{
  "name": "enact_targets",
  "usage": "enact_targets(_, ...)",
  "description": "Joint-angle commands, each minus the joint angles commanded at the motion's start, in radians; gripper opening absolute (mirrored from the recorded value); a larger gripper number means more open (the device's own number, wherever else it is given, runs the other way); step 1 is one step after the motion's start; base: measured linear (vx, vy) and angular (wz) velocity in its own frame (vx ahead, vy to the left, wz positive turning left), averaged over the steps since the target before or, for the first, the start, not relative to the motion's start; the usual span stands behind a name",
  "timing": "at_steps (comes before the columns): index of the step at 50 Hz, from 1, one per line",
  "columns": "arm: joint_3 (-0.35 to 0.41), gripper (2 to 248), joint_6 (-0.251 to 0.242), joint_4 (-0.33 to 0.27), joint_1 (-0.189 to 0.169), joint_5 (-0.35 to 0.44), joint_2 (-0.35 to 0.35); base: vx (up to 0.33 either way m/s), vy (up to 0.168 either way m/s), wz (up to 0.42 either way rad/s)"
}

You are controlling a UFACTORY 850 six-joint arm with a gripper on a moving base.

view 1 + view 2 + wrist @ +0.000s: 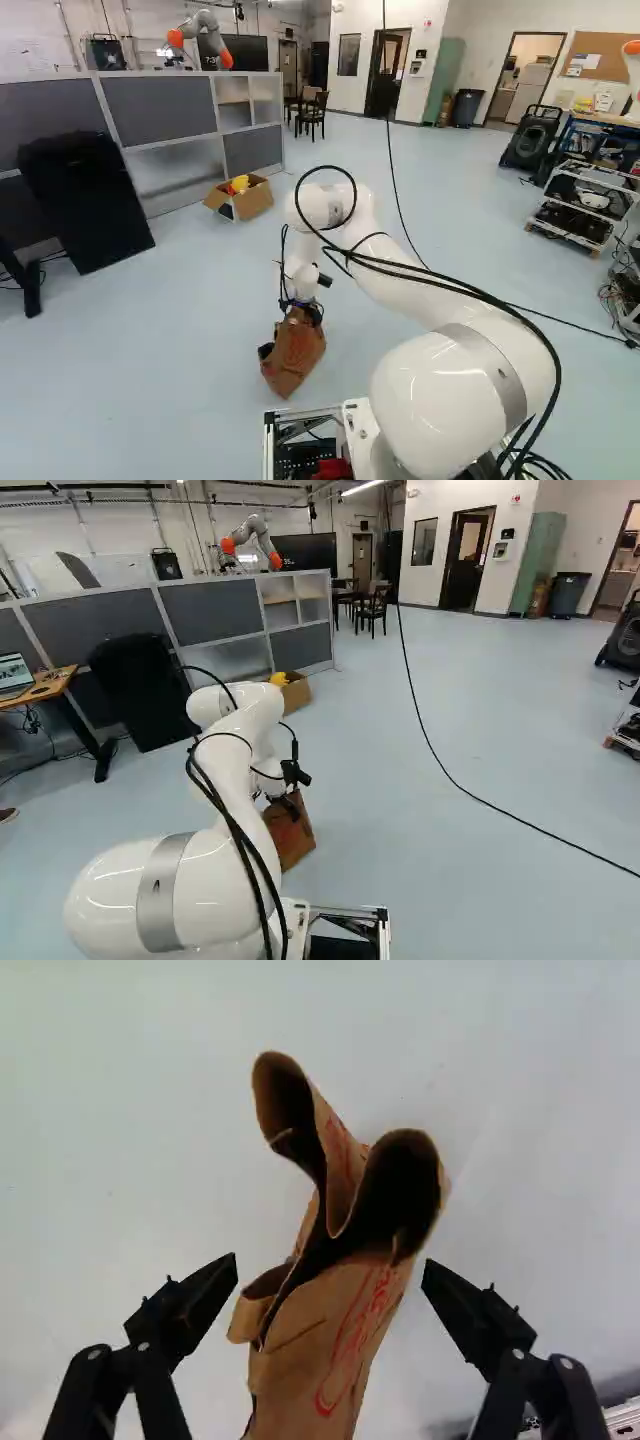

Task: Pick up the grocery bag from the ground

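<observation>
While the two fingers of the gripper (330,1272) are spread, the grocery bag (320,1345) is located between them and is not gripped. Nothing is clamped. The bag is placed just ahead of the base, directly below the wrist of the arm (300,208); its crumpled mouth is partly open and its body is slightly tilted.

The step in hand is judged to be alignment for the grasp. For the next move, the fingers should be lowered a little if required, then closed across the folded paper, and lifting should be started only once both sides are held. If only a loose flap is caught, tearing or slipping may result.

The bag appears to be supported by the smooth, pale blue floor (150,370). A long cable (450,777) is laid across the floor, well apart from the bag. Farther off, a cardboard box (252,203) is set beside a grey partition (160,110), behind which another robot (207,38) is mounted. Wooden chairs (313,116) are placed beyond the partition's end.
</observation>
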Motion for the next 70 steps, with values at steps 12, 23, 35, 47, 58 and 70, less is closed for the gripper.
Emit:
enact_targets(12,-0.044,247,0.0,0.0,0.0,0.0,-0.046,0.0,0.0,0.0)
enact_targets(23,-0.057,205,0.0,0.0,0.0,0.0,-0.06,0.0,0.0,0.0)
enact_targets(35,-0.058,127,0.0,0.0,0.0,0.0,-0.061,0.0,0.0,0.0)
enact_targets(47,-0.058,26,0.0,0.0,0.0,0.0,-0.061,0.0,0.0,0.0)
enact_targets(58,-0.047,26,0.0,0.0,0.0,0.0,-0.049,0.0,0.0,0.0)
enact_targets(70,-0.006,26,0.0,0.0,0.0,0.0,-0.007,0.0,0.0,0.0)
